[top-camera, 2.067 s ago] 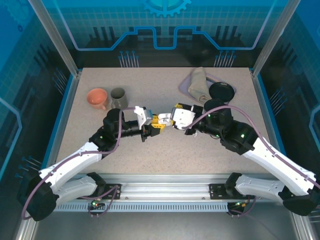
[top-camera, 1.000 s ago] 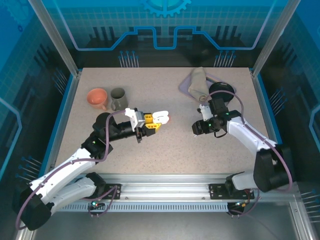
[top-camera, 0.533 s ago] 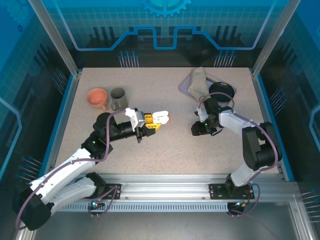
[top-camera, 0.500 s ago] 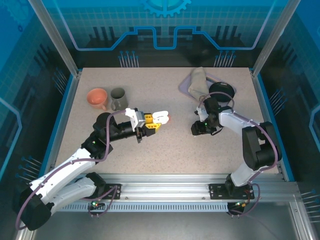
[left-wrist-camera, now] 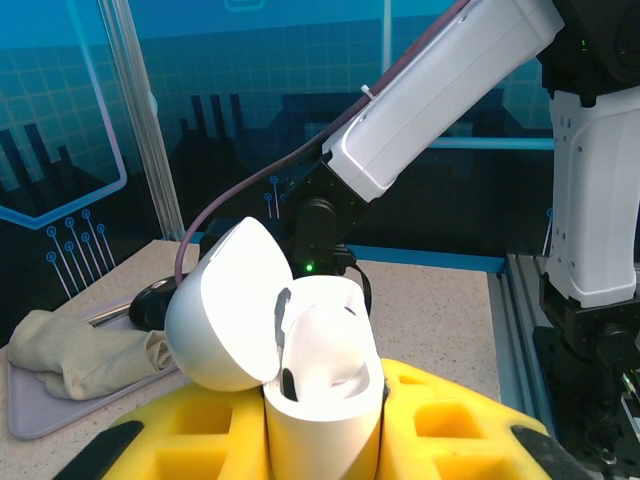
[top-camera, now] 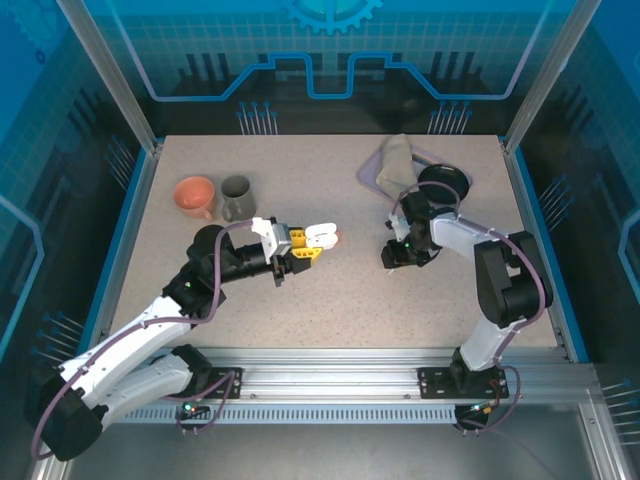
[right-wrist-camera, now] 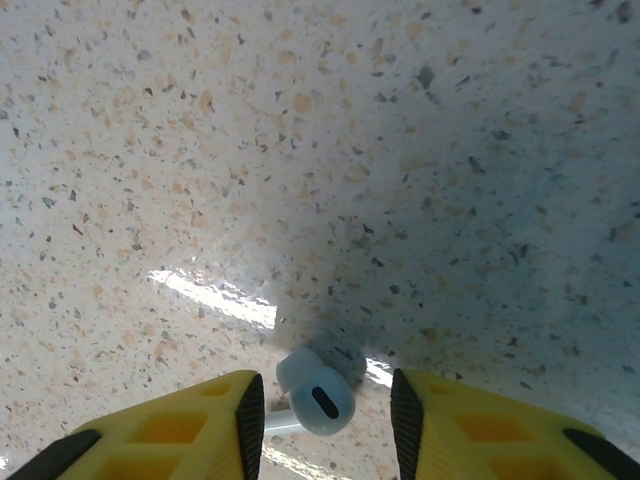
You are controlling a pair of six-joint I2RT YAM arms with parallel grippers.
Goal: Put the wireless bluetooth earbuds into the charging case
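Left gripper (top-camera: 300,248) is clamped on the white pebble-shaped charging case (top-camera: 322,236), held at mid-table. From above, the case reads as a white blob. The left wrist camera resolves its domed lid (left-wrist-camera: 225,305) hinged open and a seated white earbud (left-wrist-camera: 318,345) inside.

Right gripper (right-wrist-camera: 325,402) is down on the speckled table (right-wrist-camera: 300,150), right of centre. Its wrist camera gives the detail: yellow fingers (right-wrist-camera: 190,430) stand apart, straddling a loose white stemmed earbud (right-wrist-camera: 315,398) lying flat (narrow gaps both sides, no contact).
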